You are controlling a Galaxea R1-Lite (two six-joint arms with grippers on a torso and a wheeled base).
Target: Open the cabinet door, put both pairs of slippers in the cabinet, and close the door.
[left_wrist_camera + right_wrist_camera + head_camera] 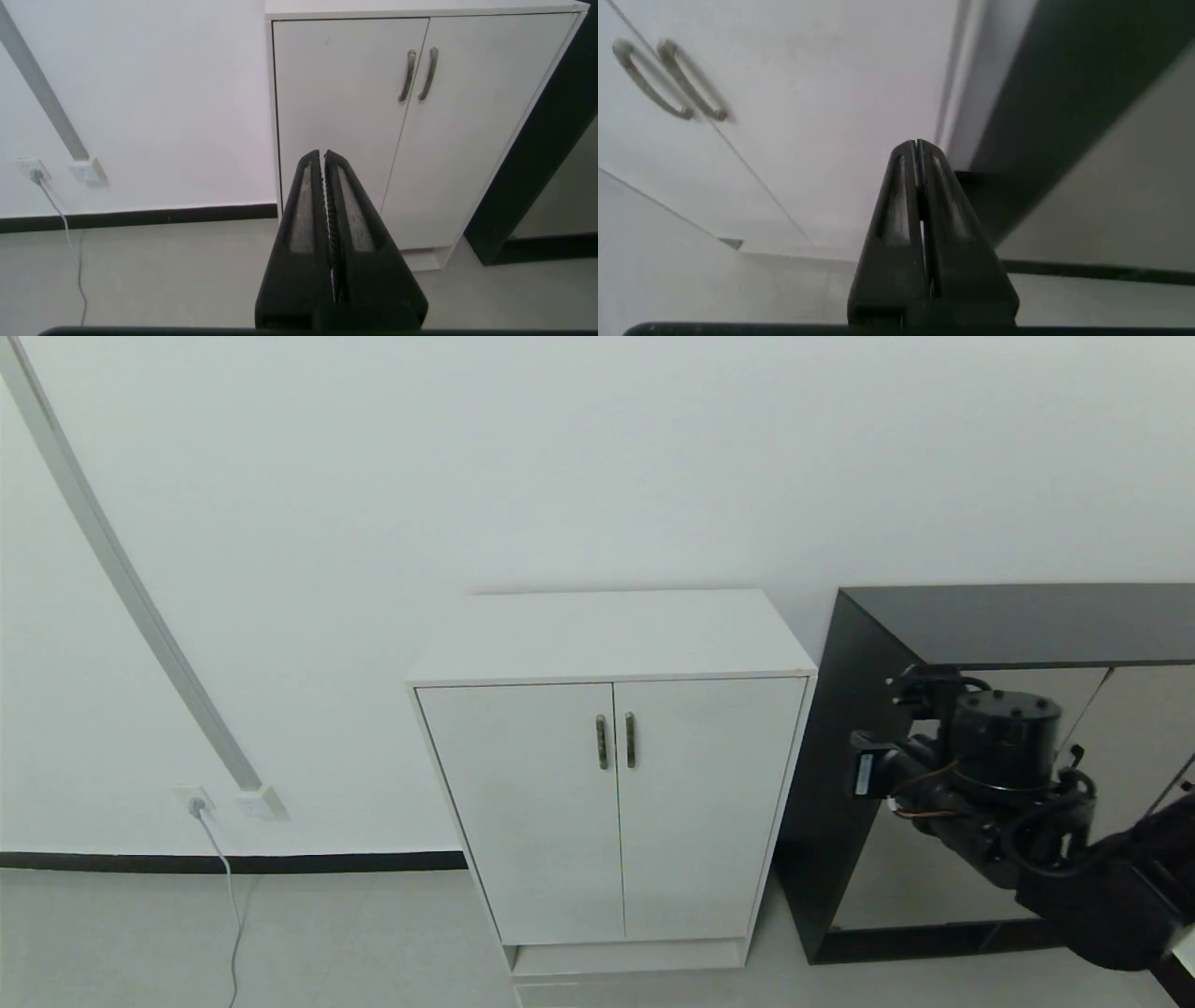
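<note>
Head view shows us the cabinet (611, 803) shut, a black mirrored unit (831, 756) just beside it, left end effector (324, 163) and right end effector (917, 154) both pressed together.

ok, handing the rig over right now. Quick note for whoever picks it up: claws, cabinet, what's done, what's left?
Left claw: shut, empty, held off from the white cabinet and pointing at its left door.
Right claw: shut, empty, pointing at the lower right door, by the black mirrored unit.
Cabinet: both doors closed, handles side by side at the centre seam, neither one gripped.
Done: nothing, judging by the closed doors.
Left: nothing more with the slippers or the door.
</note>
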